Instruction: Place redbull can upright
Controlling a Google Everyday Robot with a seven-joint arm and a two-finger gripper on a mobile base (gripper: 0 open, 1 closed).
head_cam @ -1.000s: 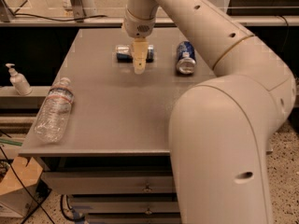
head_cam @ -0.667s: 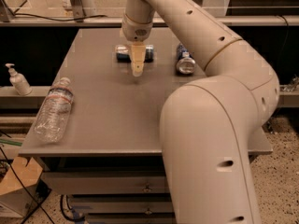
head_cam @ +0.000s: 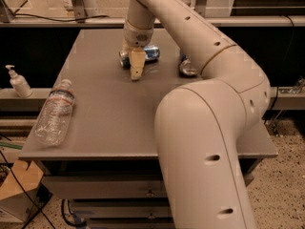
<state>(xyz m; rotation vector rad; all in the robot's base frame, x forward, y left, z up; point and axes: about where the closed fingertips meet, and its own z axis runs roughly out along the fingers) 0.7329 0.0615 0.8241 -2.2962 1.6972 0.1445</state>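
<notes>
The redbull can lies on its side on the far middle of the grey table, blue and silver. My gripper points down right in front of it, at the table surface, and covers the can's middle. I cannot tell whether it touches the can. My arm reaches in from the lower right and fills much of the view.
A wider dark-blue can lies on its side right of the redbull can, partly hidden by my arm. A clear water bottle lies near the table's left edge. A pump bottle stands on a ledge to the left.
My arm's elbow has swung left and closer to the camera, uncovering the table's near right corner. The gripper has shifted slightly left and down. The redbull can has turned slightly; the other can has not moved.
</notes>
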